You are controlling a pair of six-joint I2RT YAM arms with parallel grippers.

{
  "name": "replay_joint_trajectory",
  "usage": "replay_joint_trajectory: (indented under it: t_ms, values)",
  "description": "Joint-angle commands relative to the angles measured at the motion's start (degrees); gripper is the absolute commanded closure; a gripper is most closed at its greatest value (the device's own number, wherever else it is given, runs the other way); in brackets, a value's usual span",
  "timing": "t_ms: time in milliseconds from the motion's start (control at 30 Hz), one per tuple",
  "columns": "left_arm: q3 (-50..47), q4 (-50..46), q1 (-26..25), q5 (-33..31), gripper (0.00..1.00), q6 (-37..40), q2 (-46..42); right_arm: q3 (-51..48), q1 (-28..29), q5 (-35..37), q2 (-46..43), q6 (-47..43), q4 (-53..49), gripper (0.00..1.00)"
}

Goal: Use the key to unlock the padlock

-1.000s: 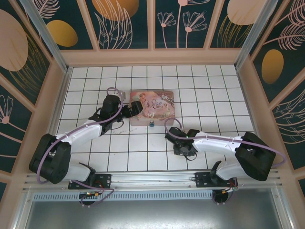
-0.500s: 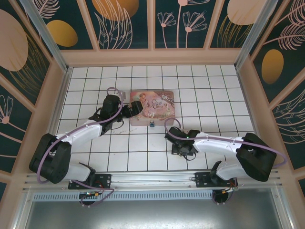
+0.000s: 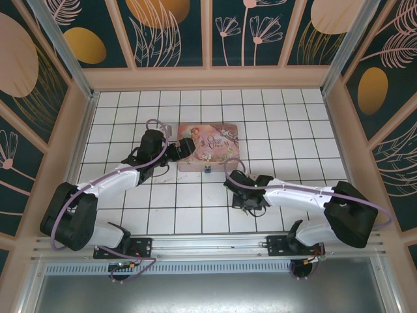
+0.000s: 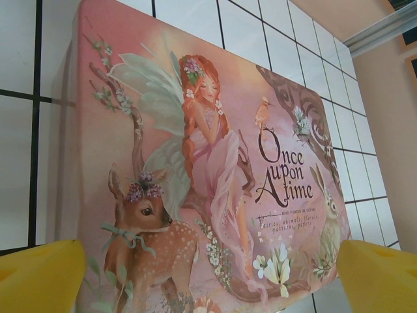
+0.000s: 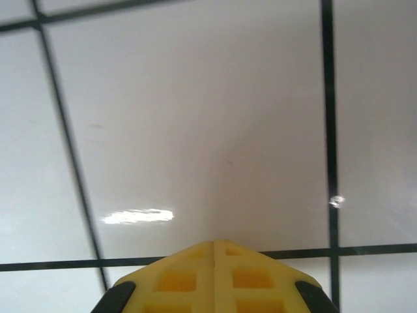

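Note:
The tiny blue padlock [image 3: 208, 170] hangs at the near edge of the pink picture tin [image 3: 207, 147], with the tin's lid [image 4: 215, 163] facing up. My left gripper [image 3: 173, 152] is at the tin's left end. It stands open [image 4: 208, 280], and whether its yellow fingertips [image 4: 39, 277] touch the tin I cannot tell. My right gripper [image 3: 242, 199] hovers low over the white tiles to the right of the padlock. Its yellow fingertips [image 5: 214, 246] are pressed together, with nothing visible between them. The key is hidden.
The white tiled floor [image 3: 195, 202] is boxed in by pink-framed dark teal walls [image 3: 208, 78] at the back and on both sides. Both arm bases sit on the metal rail [image 3: 208, 248] at the near edge. Open tiles lie behind the tin.
My right gripper has closed and shifted slightly left, toward the padlock. The left arm and the tin have not moved.

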Motion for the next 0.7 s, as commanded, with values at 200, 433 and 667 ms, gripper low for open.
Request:
replay_joint_trajectory:
  t_ms: [200, 433, 667]
  values:
    - [0.37, 0.05, -0.28, 1.81, 0.01, -0.48, -0.12, 5.08, -0.21, 3.24, -0.98, 1.07, 1.4, 1.0]
    - [-0.05, 1.63, -0.26, 5.31, 0.01, -3.84, -0.45, 6.66, -0.26, 4.03, -3.23, 1.64, 1.87, 1.0]
    - [-0.13, 2.86, -0.28, 8.05, 0.01, -7.2, -1.03, 10.63, -0.28, 4.94, -4.53, 0.64, 1.55, 1.0]
